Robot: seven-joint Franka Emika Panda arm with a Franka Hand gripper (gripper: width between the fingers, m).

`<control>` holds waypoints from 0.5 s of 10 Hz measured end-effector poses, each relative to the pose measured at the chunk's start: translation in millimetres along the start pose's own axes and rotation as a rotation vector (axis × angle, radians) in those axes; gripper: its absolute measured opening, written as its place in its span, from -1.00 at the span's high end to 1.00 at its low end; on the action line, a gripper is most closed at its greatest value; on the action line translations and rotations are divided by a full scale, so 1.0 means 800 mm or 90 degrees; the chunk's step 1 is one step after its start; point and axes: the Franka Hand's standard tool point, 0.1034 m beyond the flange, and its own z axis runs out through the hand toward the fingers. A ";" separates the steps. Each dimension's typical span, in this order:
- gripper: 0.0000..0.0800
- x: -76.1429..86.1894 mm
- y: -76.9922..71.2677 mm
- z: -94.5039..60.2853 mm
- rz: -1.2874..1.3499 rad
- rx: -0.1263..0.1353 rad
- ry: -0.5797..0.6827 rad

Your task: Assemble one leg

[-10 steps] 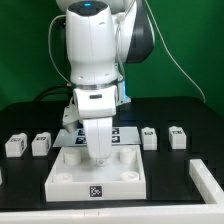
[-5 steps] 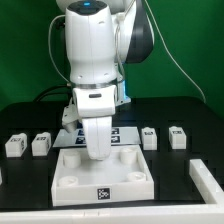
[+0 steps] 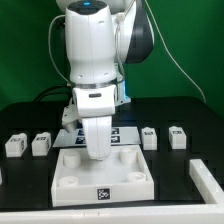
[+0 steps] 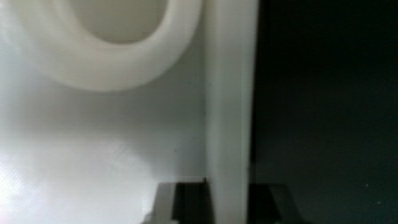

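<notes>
The fingers (image 4: pixel 185 204) sit low at the panel (image 3: pixel 80 178), a dark tip on each side of its raised rim in the wrist view; whether they clamp that rim I cannot tell. The four legs (image 3: pixel 41 144) lie unheld on the tabletop (image 3: pixel 25 172), two each side of the panel. I judge the panel wants settling square first. Then descend plumb over the nearest leg (image 3: pixel 149 137) and grip its narrow sides.

The arm (image 3: pixel 95 50) has a shiny white plastic shell, and light glints on it. The counter (image 3: pixel 25 175) is black and dull (cloth or not, I cannot tell). The big panel (image 3: pixel 70 182) is smooth white plastic, not shiny. Each small leg (image 3: pixel 41 144) looks the same: plain white plastic.
</notes>
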 end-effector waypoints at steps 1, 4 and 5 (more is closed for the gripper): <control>0.84 0.002 0.001 0.000 0.001 -0.001 0.000; 0.84 0.054 0.034 -0.004 0.051 -0.020 0.011; 0.85 0.081 0.059 -0.016 0.074 -0.015 0.011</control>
